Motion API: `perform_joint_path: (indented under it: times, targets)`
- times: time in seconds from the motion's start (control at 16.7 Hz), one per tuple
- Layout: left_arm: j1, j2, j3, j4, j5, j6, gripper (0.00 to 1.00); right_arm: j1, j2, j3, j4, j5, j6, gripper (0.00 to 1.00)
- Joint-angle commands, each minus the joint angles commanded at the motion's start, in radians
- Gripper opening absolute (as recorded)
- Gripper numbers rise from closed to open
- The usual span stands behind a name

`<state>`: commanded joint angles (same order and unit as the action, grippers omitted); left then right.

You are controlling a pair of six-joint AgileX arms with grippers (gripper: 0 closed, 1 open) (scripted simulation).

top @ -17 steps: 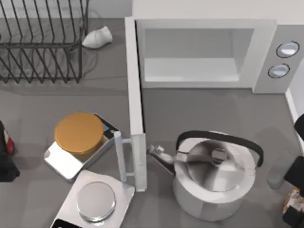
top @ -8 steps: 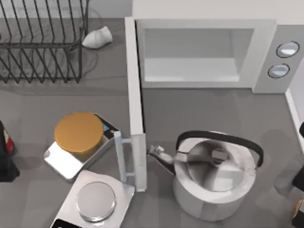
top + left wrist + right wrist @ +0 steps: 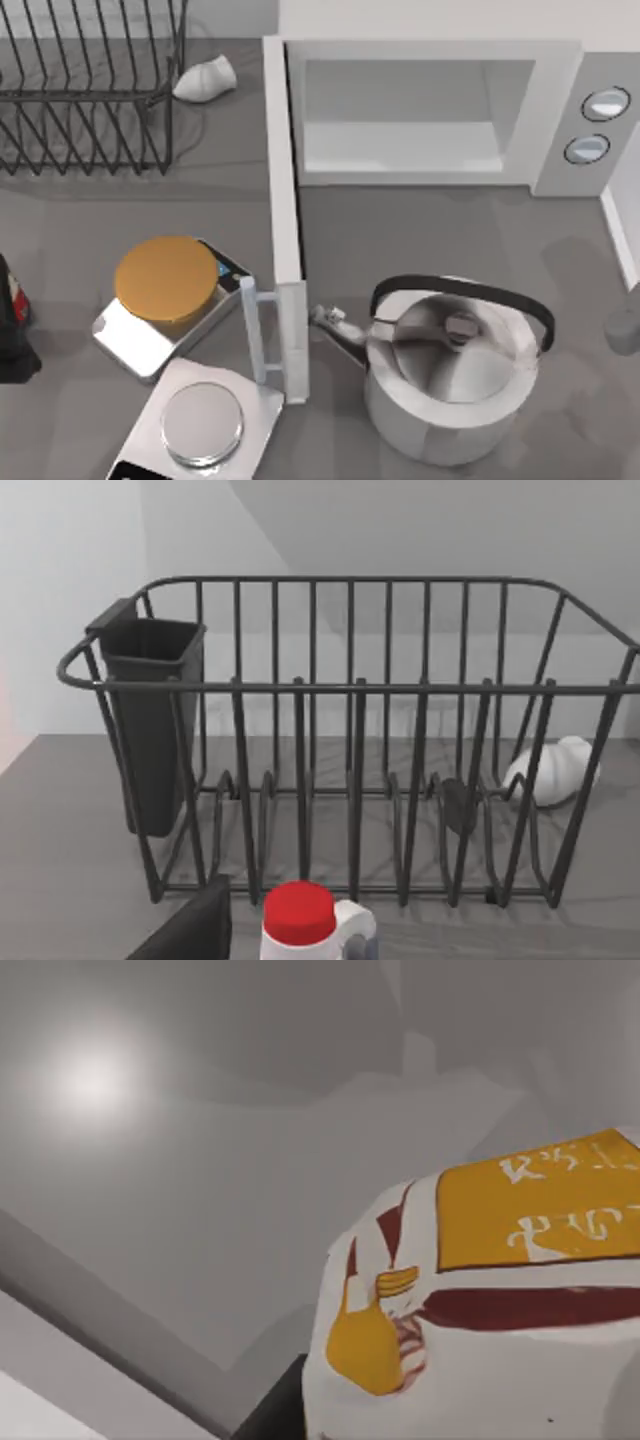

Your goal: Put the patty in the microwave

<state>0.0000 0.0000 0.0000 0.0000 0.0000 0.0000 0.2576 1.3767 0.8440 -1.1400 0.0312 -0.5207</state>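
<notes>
- The patty (image 3: 480, 1290) fills the lower right of my right wrist view. It sits hard against my right claw (image 3: 275, 1412), with a dark piece of the claw at its underside. I judge the claw to be pinching the patty, held clear of the table.
- The microwave (image 3: 400, 145) spans the upper middle of the top view. Its cavity is bare, and the two knobs (image 3: 605, 103) are at the upper right.
- To do the carry well, I should keep the patty level and go in high enough to clear the sill but under the cavity roof. I should set it down well inside, not on the lip.
- The open door (image 3: 285, 220) runs down the centre-left like a wall, with its handle (image 3: 250, 335) beyond it.
- The kettle (image 3: 450, 370) stands at the lower right, and its arched handle is the thing most likely to snag.
- The open room is the bare table (image 3: 430, 230) between the kettle and the cavity mouth. I would come in from the right edge over that strip.
- My left arm (image 3: 10, 340) is parked at the left edge. I cannot tell the state of its claw.
</notes>
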Motion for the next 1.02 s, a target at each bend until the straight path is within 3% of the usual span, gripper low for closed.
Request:
perform_joint_path:
  times: [0.54,0.78,1.02]
  targets:
    - [0.000,0.000,0.000,0.000,0.000,0.000,1.00,0.034,-0.043,0.076,-0.041,-0.003,-0.030,0.00]
    - [0.000,0.000,0.000,0.000,0.000,0.000,1.00,0.034,0.044,0.134,0.060,0.101,-0.020,0.00]
    - [0.000,0.000,0.000,0.000,0.000,0.000,1.00,0.074,0.217,0.227,0.285,0.264,0.044,0.00]
